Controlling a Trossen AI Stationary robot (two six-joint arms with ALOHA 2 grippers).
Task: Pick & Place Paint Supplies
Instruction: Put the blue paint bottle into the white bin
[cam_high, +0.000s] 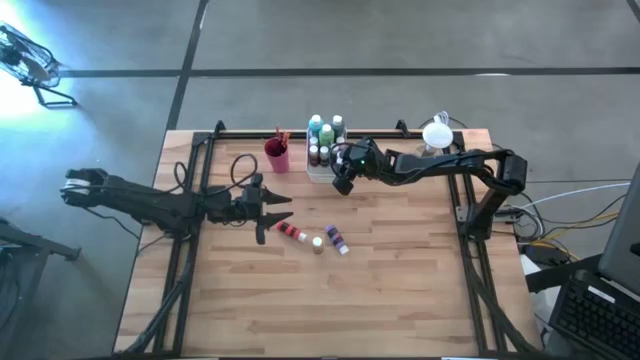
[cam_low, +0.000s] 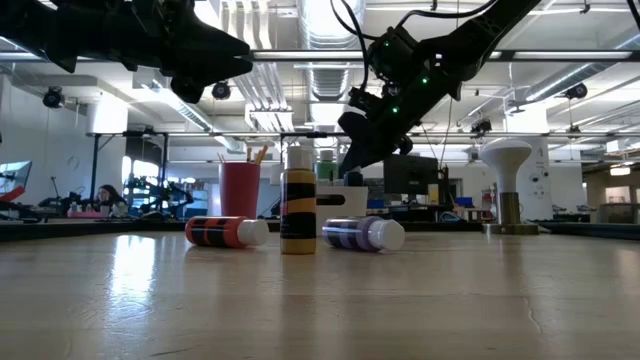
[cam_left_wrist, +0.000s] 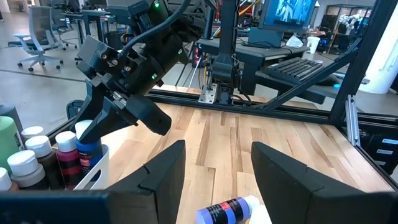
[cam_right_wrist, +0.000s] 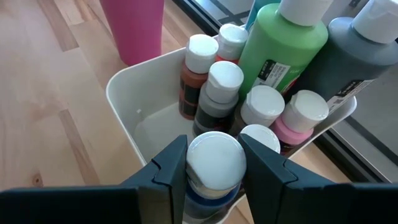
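Note:
A translucent white tray (cam_right_wrist: 124, 84) at the table's far middle holds several upright paint bottles (cam_right_wrist: 283, 46). My right gripper (cam_high: 343, 176) hangs over the tray's near end, shut on a blue bottle with a white cap (cam_right_wrist: 214, 163). On the wood in the middle lie a red bottle (cam_high: 288, 231) and a purple bottle (cam_high: 337, 238) on their sides, with an ochre bottle (cam_low: 298, 210) upright between them. My left gripper (cam_high: 280, 212) hovers open and level just left of these three, the red bottle below its fingers. A magenta cup (cam_high: 277, 157) with brushes stands left of the tray. My right gripper pinches the blue bottle's upper part at the white cap (cam_right_wrist: 214, 152) between its two fingers (cam_right_wrist: 171, 168). The fingers slant down from the table's right side. The bottle hangs upright, its blue body (cam_left_wrist: 89, 152) behind the tray's wall; whether it stands on the tray's floor, I cannot tell.
A white mushroom-shaped stand (cam_high: 437, 135) is at the far right corner. Black frame rails (cam_high: 470, 215) run along the table's left, right and far sides. Bare wood (cam_high: 330, 300) stretches across the near half of the table.

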